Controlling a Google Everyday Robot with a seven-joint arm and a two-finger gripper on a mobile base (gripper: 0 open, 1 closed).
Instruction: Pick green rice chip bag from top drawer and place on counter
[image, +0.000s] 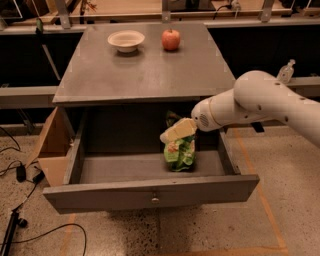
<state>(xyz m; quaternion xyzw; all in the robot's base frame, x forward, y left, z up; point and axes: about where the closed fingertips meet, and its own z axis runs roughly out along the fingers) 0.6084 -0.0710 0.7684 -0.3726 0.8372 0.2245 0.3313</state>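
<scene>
The gripper (175, 131) hangs over the far end of the chip bag (180, 152) in the drawer (100, 195); open or closed, I cannot tell; a shallow pinch could let the foil slip.

Cream end effector (170, 134) above bright-green bag (181, 154) in grey drawer (100, 195).

White rounded arm (260, 100) with dark dots, cream pincer (175, 133) over the top drawer (100, 196)

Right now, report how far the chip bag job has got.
Done: the top drawer stands open. In hand: the claw is at the top end of the green rice chip bag, which lies in the drawer. Left: grip, lift, set it on the counter.
</scene>
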